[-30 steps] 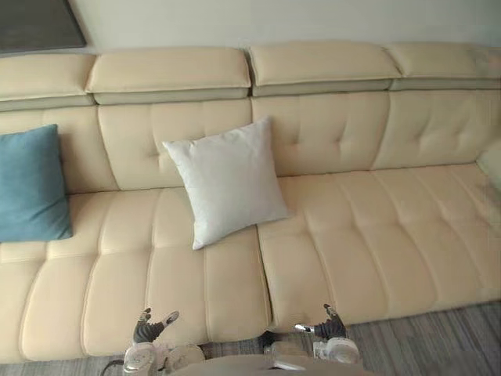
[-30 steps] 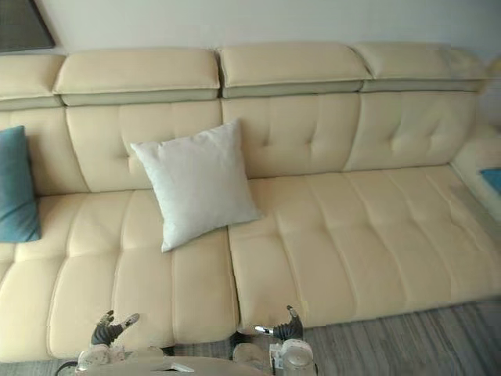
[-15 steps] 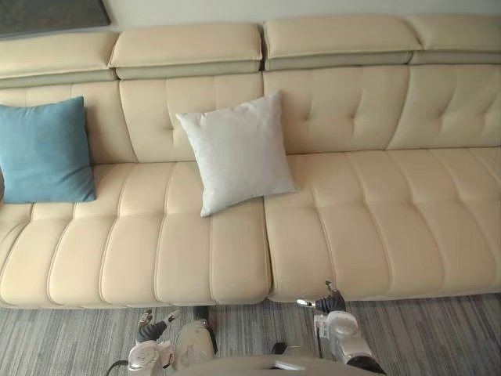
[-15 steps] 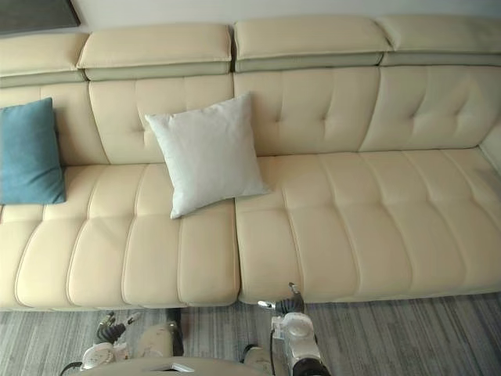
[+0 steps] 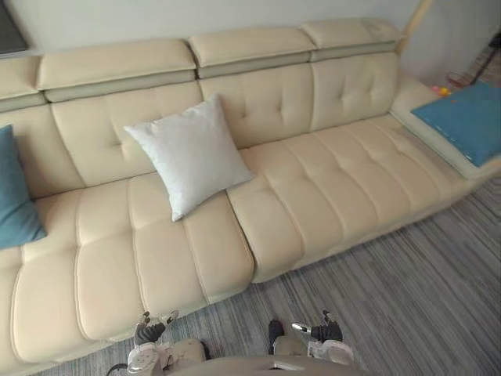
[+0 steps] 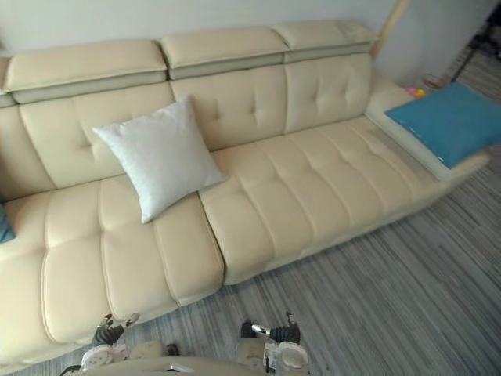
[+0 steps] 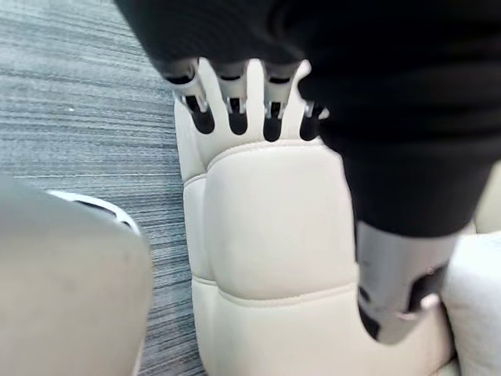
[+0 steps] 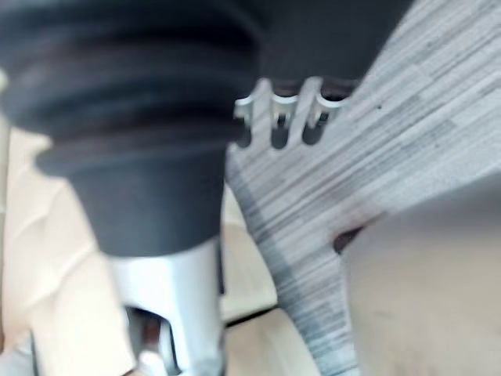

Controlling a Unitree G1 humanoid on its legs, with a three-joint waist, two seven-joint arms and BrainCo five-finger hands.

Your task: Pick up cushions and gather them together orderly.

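A white square cushion [image 5: 190, 154] leans against the backrest of the long cream sofa [image 5: 313, 196], near its middle. A blue cushion [image 5: 463, 119] lies flat on the sofa's right end. Another blue cushion [image 5: 14, 200] stands at the far left edge of the seat. My left hand [image 5: 150, 327] hangs low at the bottom of the eye views, in front of the sofa's front edge, open and holding nothing. My right hand [image 5: 322, 332] is low over the floor, also open and holding nothing. Both are far from the cushions.
Grey striped carpet [image 5: 391, 298] lies in front of the sofa. A pale wooden pole [image 5: 412, 22] leans at the wall behind the sofa's right end. Small coloured objects [image 5: 442, 90] sit beside the right blue cushion.
The camera has swung right and tilted: the sofa's right end with a blue cushion came into view and the left blue cushion slid to the edge. Both hands stay low and open.
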